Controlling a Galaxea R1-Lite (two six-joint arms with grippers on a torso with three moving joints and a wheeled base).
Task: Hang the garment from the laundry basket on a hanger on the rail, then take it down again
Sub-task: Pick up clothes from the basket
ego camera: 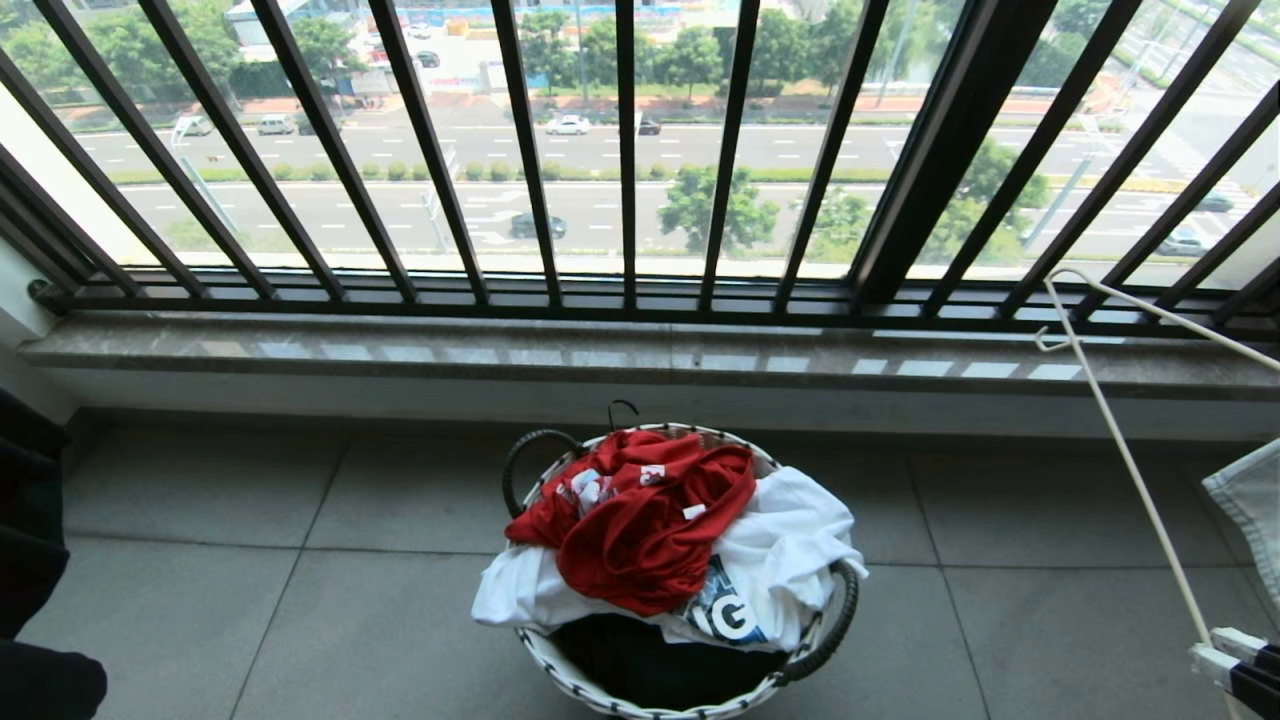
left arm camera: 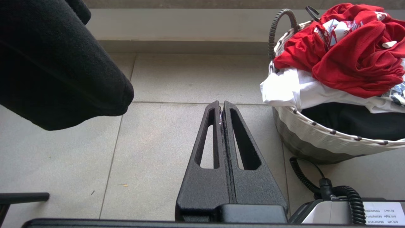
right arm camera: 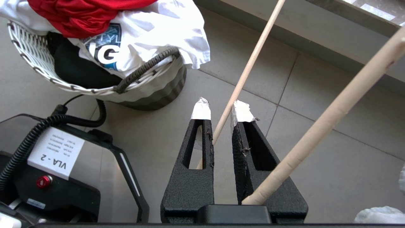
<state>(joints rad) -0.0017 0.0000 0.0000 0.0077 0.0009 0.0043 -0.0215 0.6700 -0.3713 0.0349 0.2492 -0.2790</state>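
Your right gripper (right arm camera: 221,109) holds the hanger (right arm camera: 250,66), its taped fingertips (right arm camera: 201,110) slightly apart with one thin white rod running between them (a second rod crosses the finger base). Your left gripper (left arm camera: 221,109) hangs over the grey floor tiles (left arm camera: 158,136), jaws pressed together and empty. Just beside it stands the laundry basket (ego camera: 560,670), where the garment (ego camera: 640,510) lies crumpled on top of a white T-shirt (ego camera: 790,550), below the barred window (ego camera: 625,150).
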